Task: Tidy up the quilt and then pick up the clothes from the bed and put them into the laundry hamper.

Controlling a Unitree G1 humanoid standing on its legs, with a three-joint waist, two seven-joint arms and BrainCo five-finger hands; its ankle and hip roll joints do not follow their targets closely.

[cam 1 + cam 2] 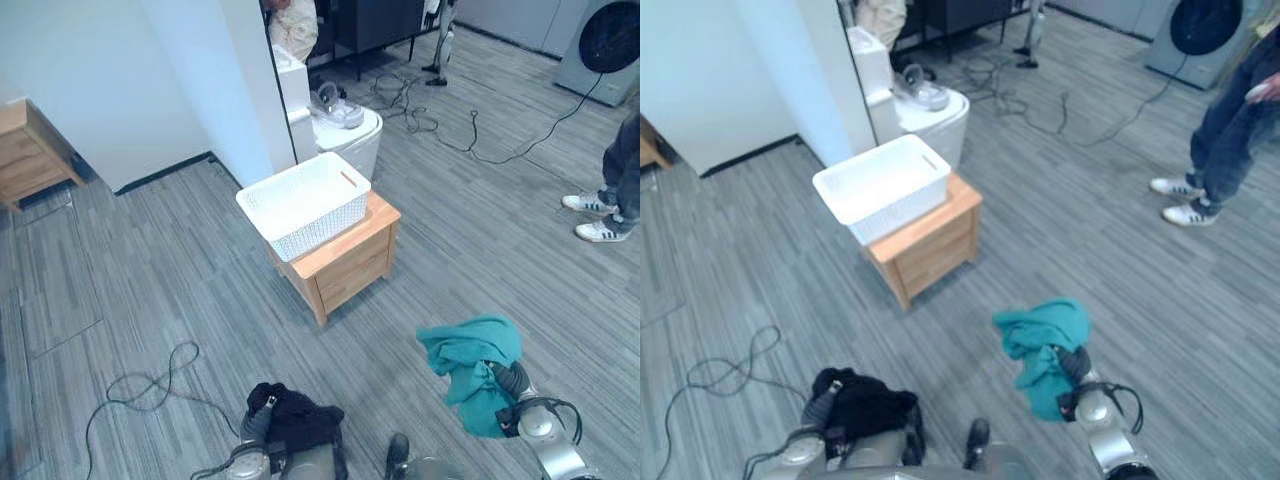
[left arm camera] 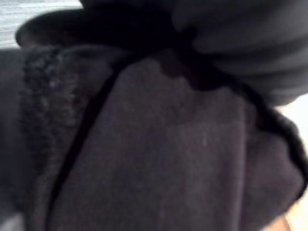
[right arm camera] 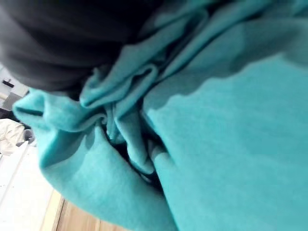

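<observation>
While both arms sit low at the near edge, the left hand (image 1: 258, 425) is buried under a black garment (image 1: 295, 420), and the right hand (image 1: 508, 385) is wrapped in a teal garment (image 1: 470, 365); fingers closed on both. Both garments are carried above the grey striped floor (image 1: 150, 290). Farther ahead stands a wooden bedside cabinet (image 1: 345, 262) with a white laundry hamper (image 1: 305, 205) on top. Beyond, right, a person's legs (image 1: 1225, 130) in white sneakers.
</observation>
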